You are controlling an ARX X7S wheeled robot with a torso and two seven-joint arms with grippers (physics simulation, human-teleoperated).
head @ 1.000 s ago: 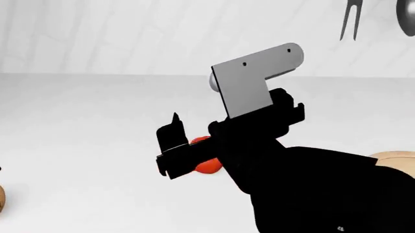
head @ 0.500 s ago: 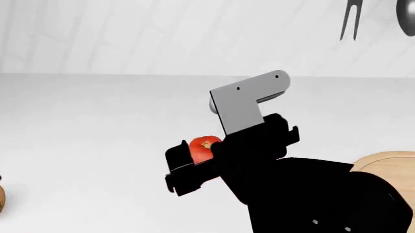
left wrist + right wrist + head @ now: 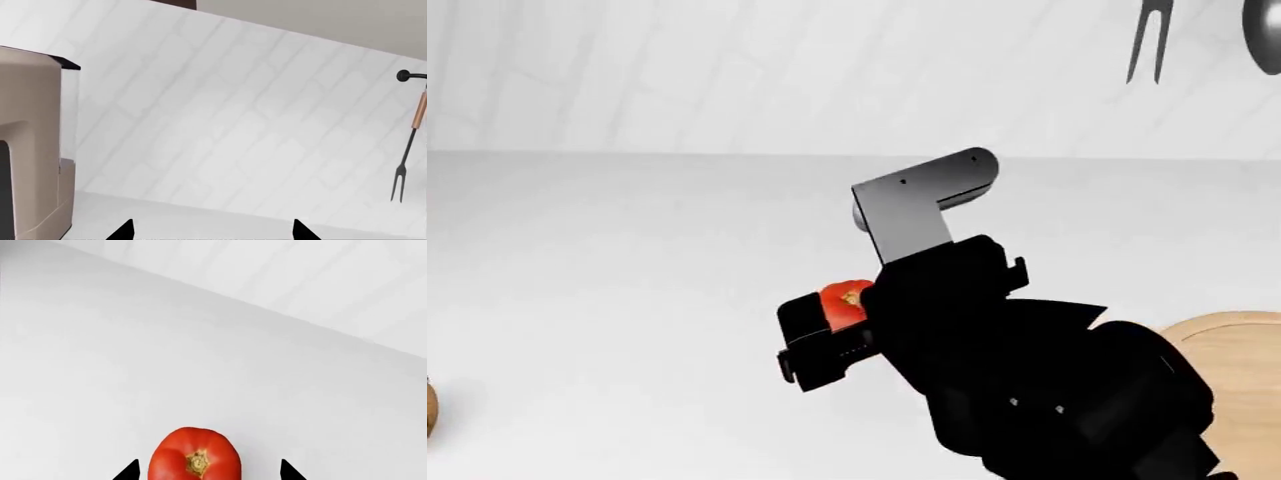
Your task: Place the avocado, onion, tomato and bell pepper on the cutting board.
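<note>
The tomato [image 3: 193, 455], bright red with a tan stem scar, sits between the fingertips of my right gripper [image 3: 209, 472], which is open around it. In the head view the tomato [image 3: 841, 300] shows beside the black near finger of my right gripper [image 3: 831, 318], resting on the white counter. The round light-wood cutting board [image 3: 1234, 350] shows partly at the right edge, behind my right arm. My left gripper [image 3: 211, 232] is open and empty, facing the white tiled wall. The avocado, the onion and the bell pepper are out of view.
A rounded tan thing [image 3: 430, 408] peeks in at the left edge; too little shows to name it. A long fork [image 3: 1148, 40] hangs on the back wall, also in the left wrist view [image 3: 407, 150]. A beige appliance [image 3: 30, 150] stands on the counter.
My right gripper has come down around the tomato, still open. The arm has drawn back a little, showing more of the cutting board.
</note>
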